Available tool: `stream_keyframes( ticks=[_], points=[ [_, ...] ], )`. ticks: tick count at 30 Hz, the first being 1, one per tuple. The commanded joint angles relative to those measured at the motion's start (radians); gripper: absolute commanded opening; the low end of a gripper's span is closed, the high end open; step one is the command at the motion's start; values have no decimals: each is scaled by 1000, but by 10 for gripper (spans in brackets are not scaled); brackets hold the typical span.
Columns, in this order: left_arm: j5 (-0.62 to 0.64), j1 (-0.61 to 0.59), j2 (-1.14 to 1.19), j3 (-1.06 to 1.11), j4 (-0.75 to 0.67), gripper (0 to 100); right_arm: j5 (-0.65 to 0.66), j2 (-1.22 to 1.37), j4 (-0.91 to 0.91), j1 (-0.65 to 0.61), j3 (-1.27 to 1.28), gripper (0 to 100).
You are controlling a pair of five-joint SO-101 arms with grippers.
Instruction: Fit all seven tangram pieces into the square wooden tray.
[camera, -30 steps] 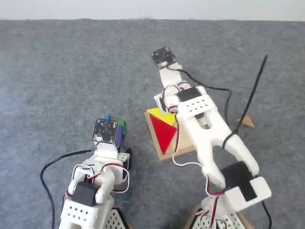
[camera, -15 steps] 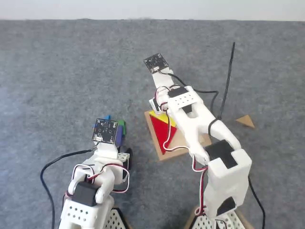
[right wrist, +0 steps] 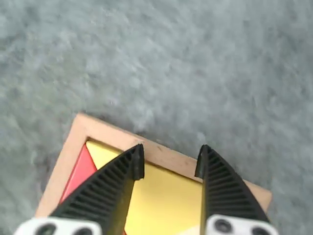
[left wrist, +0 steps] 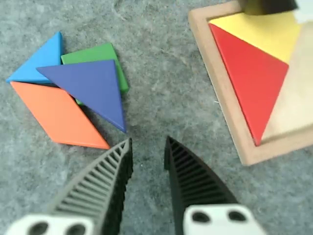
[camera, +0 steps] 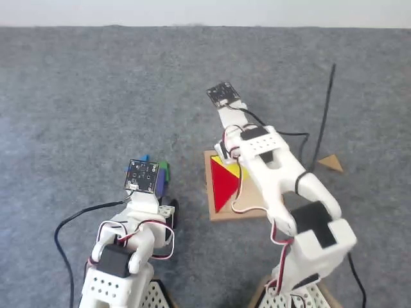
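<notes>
Pincer on the right (right wrist: 171, 161) gapes empty over the yellow triangle piece (right wrist: 161, 200) in a corner of the square wooden tray (right wrist: 105, 128) — red triangle piece (left wrist: 249, 73) touching it. Pincer on the left (left wrist: 148, 144), slightly parted, hangs over grey carpet (left wrist: 161, 73) near the orange parallelogram piece (left wrist: 56, 115).

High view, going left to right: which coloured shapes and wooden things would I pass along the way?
Blue piece → green piece → wooden tray, left edge → red triangle inside it → small tan triangle, lying apart.
</notes>
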Motion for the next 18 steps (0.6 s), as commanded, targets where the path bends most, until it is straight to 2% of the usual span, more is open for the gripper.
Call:
stream_keyframes(
  ticks=[1, 6, 11, 14, 18],
  points=[
    [6, 2, -17, -12, 2, 105, 2, -157, -7, 33, 31, 180],
    [6, 2, -17, -12, 2, 105, -61, -418, 2, 90, 100, 180],
    [6, 2, -17, -12, 2, 105, -26, -677, 87, 216, 249, 177],
    [6, 2, -17, -12, 2, 105, 8, -713, 127, 286, 330, 177],
    [6, 2, -17, -12, 2, 105, -9, -694, 124, 352, 405, 177]
  ],
)
